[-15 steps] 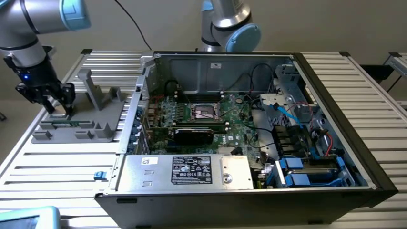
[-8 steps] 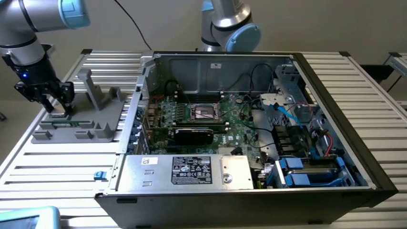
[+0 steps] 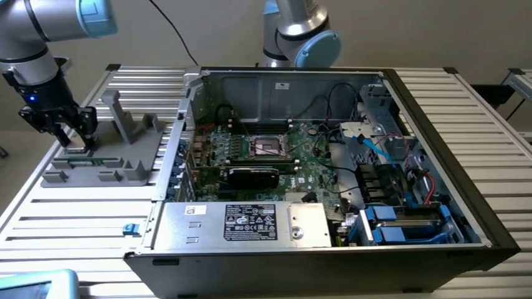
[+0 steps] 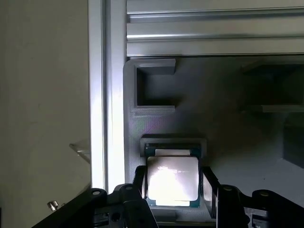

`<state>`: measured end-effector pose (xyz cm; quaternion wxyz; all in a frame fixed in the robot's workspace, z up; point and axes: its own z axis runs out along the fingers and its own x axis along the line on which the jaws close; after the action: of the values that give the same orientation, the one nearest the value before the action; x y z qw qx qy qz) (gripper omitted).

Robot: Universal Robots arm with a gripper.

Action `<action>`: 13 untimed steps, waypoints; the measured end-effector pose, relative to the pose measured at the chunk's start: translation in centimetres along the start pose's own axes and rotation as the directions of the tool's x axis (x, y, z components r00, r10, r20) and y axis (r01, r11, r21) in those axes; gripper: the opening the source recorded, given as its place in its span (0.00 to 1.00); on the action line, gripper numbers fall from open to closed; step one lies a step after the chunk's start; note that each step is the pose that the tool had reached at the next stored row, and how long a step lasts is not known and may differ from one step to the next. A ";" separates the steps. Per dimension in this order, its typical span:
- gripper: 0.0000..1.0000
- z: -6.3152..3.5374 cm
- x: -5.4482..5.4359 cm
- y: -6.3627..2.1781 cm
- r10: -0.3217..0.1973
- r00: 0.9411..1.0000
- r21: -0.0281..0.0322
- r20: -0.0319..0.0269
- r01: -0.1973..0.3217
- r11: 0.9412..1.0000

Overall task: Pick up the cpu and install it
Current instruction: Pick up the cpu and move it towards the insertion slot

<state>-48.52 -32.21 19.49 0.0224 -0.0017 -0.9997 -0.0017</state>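
Gripper (image 4: 174, 189) jaws closed on the cpu (image 4: 172, 176) seated between them in the grey holder (image 4: 228, 152); risk: uneven grip could tilt the chip or jam it against the recess wall.

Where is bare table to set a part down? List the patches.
Free: slatted table beyond the computer case on the exterior view's right; slats between the grey fixture and the near edge. Crowded: inside the case, and the fixture under the gripper.
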 end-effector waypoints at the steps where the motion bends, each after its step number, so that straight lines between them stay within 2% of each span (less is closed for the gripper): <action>1: 0.55 0.00 0.0 -0.01 0.000 1.000 0.000 0.000 0.000 1.000; 11: 0.55 -0.05 0.0 -0.06 0.000 1.000 -0.002 0.000 0.000 1.000; 13: 0.55 -0.71 0.0 -0.06 0.000 1.000 -0.002 0.000 0.000 1.000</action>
<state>-48.53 -32.27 20.20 0.0224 -0.0018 -0.9997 -0.0028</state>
